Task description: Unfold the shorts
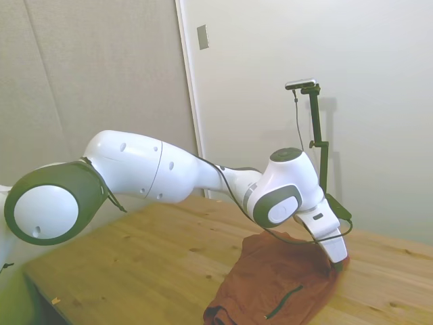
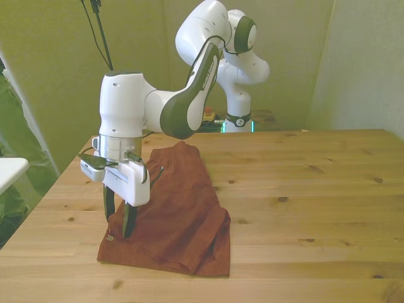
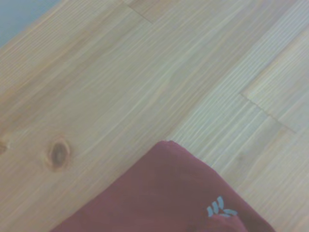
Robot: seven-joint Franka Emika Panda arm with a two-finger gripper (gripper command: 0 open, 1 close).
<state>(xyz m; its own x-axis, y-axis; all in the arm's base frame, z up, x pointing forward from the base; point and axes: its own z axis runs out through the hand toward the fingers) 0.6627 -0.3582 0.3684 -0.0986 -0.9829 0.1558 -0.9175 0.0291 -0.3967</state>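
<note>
shorts [image 2: 180, 214] under gripper [image 2: 118, 218]; bare table [image 2: 315, 189] on front view's right

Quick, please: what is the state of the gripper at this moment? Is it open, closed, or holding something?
Gripper: open, fingers apart, low at the edge of the shorts on the table; it holds nothing.

The shorts [image 2: 183, 214] are showing rust-brown cloth, a dark zipper line [image 1: 284, 301] and a small pale-blue mark [image 3: 219, 208]; the table [image 2: 303, 189] is displaying light honey wood with darker knots; the arm [image 2: 189, 107] is gleaming white with grey-green joints
</note>
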